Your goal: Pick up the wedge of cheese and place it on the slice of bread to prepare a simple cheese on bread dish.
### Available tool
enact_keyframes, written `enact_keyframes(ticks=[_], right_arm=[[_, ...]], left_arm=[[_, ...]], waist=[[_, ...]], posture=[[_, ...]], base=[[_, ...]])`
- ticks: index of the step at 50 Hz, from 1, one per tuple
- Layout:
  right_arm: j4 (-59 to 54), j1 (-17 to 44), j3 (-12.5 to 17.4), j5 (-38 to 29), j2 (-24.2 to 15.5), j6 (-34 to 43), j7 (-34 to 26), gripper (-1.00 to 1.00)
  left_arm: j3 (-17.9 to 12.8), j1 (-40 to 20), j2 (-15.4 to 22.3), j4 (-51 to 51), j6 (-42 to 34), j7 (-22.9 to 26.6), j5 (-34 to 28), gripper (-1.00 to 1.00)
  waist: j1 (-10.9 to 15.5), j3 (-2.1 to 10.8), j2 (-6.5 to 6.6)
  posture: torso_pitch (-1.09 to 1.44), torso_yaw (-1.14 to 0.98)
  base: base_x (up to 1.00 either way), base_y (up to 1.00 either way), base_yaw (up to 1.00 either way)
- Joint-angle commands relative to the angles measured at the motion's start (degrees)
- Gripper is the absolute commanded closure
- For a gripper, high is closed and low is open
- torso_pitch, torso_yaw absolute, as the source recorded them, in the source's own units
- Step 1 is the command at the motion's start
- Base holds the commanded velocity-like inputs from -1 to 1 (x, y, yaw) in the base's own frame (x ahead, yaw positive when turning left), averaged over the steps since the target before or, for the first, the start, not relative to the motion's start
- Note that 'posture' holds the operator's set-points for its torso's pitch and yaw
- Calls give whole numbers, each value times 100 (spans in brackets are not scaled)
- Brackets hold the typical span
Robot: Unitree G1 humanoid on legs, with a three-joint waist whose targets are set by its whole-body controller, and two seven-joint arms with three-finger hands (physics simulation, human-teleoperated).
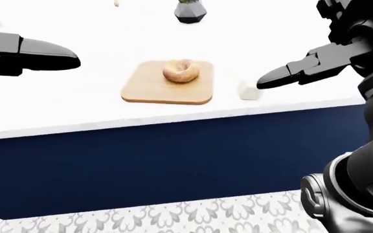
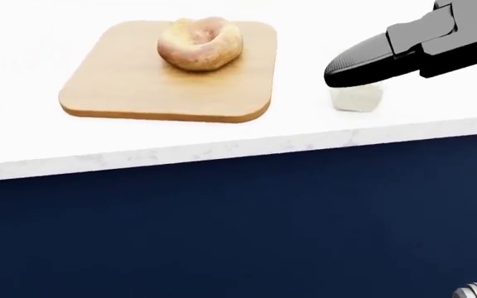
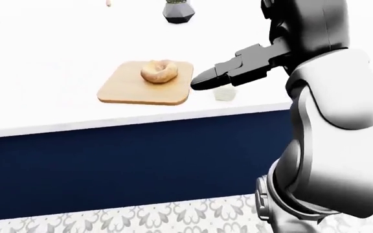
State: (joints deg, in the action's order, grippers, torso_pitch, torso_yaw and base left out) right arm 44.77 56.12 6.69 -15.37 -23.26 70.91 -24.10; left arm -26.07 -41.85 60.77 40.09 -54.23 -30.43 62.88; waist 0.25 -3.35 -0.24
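Left-eye view: the cheese (image 1: 249,90) sat on the white tabletop (image 1: 76,111), just right of the board (image 1: 167,90), apart from it. The bread (image 1: 181,71), ring-shaped, lay on the board's upper half. The right hand (image 1: 284,76) reached in from the right, its dark tip just above and right of the cheese; whether it touched could not be told. The left hand (image 1: 28,54) hung at the left edge, well apart from the board, holding nothing that showed. A dark vase (image 1: 191,10) stood at the top.

Head view: the cheese (image 2: 357,98) was half hidden under the right hand's fingers (image 2: 363,65), which looked stretched out flat rather than wrapped round it. No grip showed. How far the fingers were spread could not be told, since only one dark shape showed. The bread (image 2: 199,42) had nothing on it. The board (image 2: 122,93) lay near the tabletop edge.

Right-eye view: the right hand (image 3: 216,77) covered the gap between board and cheese (image 3: 224,94); the cheese peeked out below it, resting on the tabletop.

Judgement: the task was barely begun. The reach looked about done; grasping, lifting, carrying left and setting the cheese on the bread were all left.
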Motion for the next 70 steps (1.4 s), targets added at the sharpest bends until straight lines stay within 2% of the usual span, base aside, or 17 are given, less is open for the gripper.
enact_keyframes(ticks=[1,7,9,11,12,13,17,29,30,35,44,45,47,49,50,53,70], right_arm=[[81,172,5,11,-15,-174,-2,-100],[90,184,-1,-9,-28,-155,-11,-100],[105,209,-8,-19,-30,-116,-16,-100],[101,196,16,-12,-19,-144,-22,-100],[102,203,17,-23,-20,-132,-10,-100],[78,205,66,-3,12,-136,2,-100],[46,140,127,50,8,-195,34,-100],[94,126,113,179,-27,-128,102,-100],[102,118,133,201,-20,-126,99,-100],[147,125,124,250,-31,-72,117,-100],[96,130,136,263,-97,-134,175,-100],[97,125,137,266,-97,-145,177,-100],[116,159,140,274,-106,-100,176,-100],[108,147,150,283,-109,-121,180,-100],[113,155,149,283,-113,-110,185,-100],[125,159,119,272,-126,-93,197,-100],[78,42,164,321,-66,-198,229,-100]], left_arm=[[-194,-118,102,-56,117,-61,-118,-100],[-214,-116,106,-57,118,-55,-106,-100],[-211,-121,111,-59,119,-62,-98,-100],[-197,-113,106,-64,131,-50,-119,-100],[-197,-112,105,-62,129,-46,-123,-100],[-198,-113,104,-61,127,-44,-126,-100],[-191,-114,93,-64,130,-32,-146,-100],[-198,-127,68,-47,94,-27,-161,-100],[-203,-125,67,-44,91,-28,-156,-100],[-196,-110,41,-23,85,-32,-158,-100],[-227,-213,128,-32,48,-84,-25,-100],[-221,-206,138,-37,65,-92,-15,-100],[-205,-189,155,-48,103,-97,-14,-100],[-195,-182,164,-55,123,-104,-10,-100],[-187,-176,164,-58,134,-104,-15,-100],[-188,-164,169,-51,139,-105,-11,-100],[-216,-72,113,-37,159,-87,-48,-100]], waist=[[39,100,-13],[12,43,250],[-33,59,429],[-75,147,764],[-91,-72,478],[-105,-66,507],[-130,-116,221],[-121,-9,326],[-109,120,342],[-76,-15,264],[-46,47,173],[-37,79,177],[-121,-52,234],[-183,-49,421],[-216,-102,363],[-215,-35,320],[-145,-29,280]], posture=[[0,0],[0,0],[0,0],[0,0],[0,0],[0,0],[0,0],[0,0],[0,0],[0,0],[0,0],[0,0],[0,0],[0,0],[0,0],[0,0],[0,0]], base=[[0,0,25],[0,0,25],[0,0,27],[0,0,26],[0,0,0],[0,0,0],[0,0,0],[0,0,0],[10,0,0],[15,0,0],[14,0,0],[6,0,0],[4,0,0],[2,0,0],[1,0,0],[1,0,0],[0,0,0]])
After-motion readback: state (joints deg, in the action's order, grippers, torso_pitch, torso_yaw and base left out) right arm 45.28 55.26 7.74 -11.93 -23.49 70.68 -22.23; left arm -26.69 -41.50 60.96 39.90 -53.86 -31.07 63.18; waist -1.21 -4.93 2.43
